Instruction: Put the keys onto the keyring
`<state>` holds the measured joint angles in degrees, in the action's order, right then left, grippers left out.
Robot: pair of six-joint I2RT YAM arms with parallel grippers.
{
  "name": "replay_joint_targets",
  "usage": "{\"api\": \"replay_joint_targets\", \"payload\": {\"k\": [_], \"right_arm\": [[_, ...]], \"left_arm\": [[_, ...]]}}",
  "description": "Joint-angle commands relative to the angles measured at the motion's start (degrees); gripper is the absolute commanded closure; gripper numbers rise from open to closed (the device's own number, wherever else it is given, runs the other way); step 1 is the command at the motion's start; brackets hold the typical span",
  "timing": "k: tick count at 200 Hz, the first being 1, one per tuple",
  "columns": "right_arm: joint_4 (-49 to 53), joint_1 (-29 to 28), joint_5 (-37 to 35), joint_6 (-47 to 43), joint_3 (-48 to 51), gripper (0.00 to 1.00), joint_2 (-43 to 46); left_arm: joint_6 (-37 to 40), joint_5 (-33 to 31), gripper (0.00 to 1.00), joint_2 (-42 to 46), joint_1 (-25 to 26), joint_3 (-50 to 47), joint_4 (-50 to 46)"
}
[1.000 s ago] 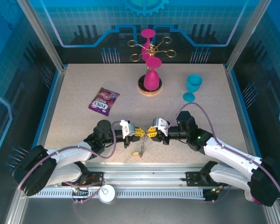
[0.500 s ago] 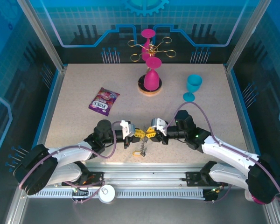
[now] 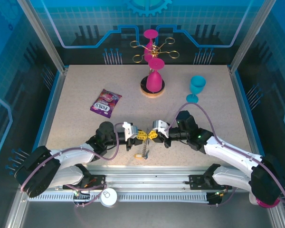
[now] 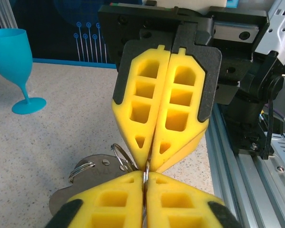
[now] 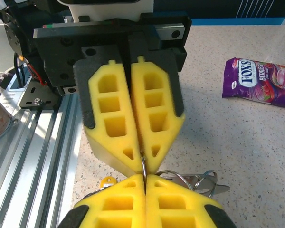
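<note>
1. The left gripper point(image 4: 145, 183) is pressing its two yellow fingers together, with a thin metal ring point(image 4: 146, 167) pinched in the seam between them.
2. The right gripper point(image 5: 145, 183) is doing the same from the opposite side. Its yellow fingers are closing flat against each other on that same ring.
3. The two grippers are meeting tip to tip, nearly touching, with the ring bridging the small gap between them. This ring is part of the keyring.
4. The keys point(image 4: 85, 172), silver and threaded on small wire rings, are bunching just below and beside the fingertips. A yellow tag point(image 5: 107, 182) is showing at the other side of the tips. Whether the bunch is touching the table is unclear.
5. Both arms are reaching inward over the near middle of the speckled table point(image 3: 85, 85), well above its surface.
6. Farther out, a purple snack packet point(image 3: 105, 102) is lying flat to the left.
7. A blue goblet point(image 3: 196, 89) is standing upright at the far right.
8. Pink goblets point(image 3: 155, 78) are sitting on a stand at the far centre.
</note>
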<state>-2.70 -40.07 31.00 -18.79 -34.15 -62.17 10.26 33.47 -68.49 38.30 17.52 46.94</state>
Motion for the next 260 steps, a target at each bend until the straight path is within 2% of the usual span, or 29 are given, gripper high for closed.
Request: {"api": "replay_joint_targets", "payload": {"k": [1,20,41,81,101,115,132,144,157,186,235,260], "right_arm": [[6.2,-0.3,-0.1,-3.1,-4.1,1.00,-0.4],[11.2,-0.6,-0.5,-4.6,-6.8,1.00,-1.1],[16.4,-1.3,-1.5,-6.3,-9.8,1.00,-2.4],[22.8,-3.3,-3.0,-9.5,-14.9,1.00,-5.4],[24.2,-3.8,-2.3,-10.1,-17.2,1.00,-6.5],[24.5,-3.9,-1.2,-9.8,-18.6,1.00,-7.1],[22.4,-3.5,-1.9,-8.0,-17.8,1.00,-6.0],[19.0,-2.3,-2.4,-5.3,-15.3,0.77,-4.3],[15.2,-1.0,-2.4,-3.3,-11.5,0.72,-1.8],[11.3,-0.3,-3.4,-1.5,-6.1,0.73,1.0],[8.1,-0.4,-2.9,0.7,-3.9,0.74,0.9],[8.2,-0.4,-3.0,0.8,-3.9,0.81,-0.1]], "left_arm": [[2.0,-1.7,0.80,2.9,0.1,3.1,-5.7],[5.2,-2.0,0.79,4.2,0.2,5.7,-15.4],[7.5,-2.2,0.82,4.8,0.3,7.6,-21.6],[11.2,-2.4,0.91,4.0,0.5,10.7,-29.4],[12.8,-2.1,1.00,3.8,0.6,11.8,-31.7],[13.7,-2.2,1.00,4.0,0.7,12.1,-32.7],[14.1,-2.4,1.00,5.2,0.7,11.4,-31.3],[13.4,-3.0,1.00,6.2,0.7,9.9,-28.3],[11.6,-3.4,1.00,7.2,0.7,7.9,-23.2],[7.8,-3.2,1.00,7.9,0.7,4.7,-14.1],[5.9,-3.5,1.00,7.2,0.7,3.8,-11.5],[4.0,-4.8,1.00,6.7,0.7,3.4,-9.5]]}}
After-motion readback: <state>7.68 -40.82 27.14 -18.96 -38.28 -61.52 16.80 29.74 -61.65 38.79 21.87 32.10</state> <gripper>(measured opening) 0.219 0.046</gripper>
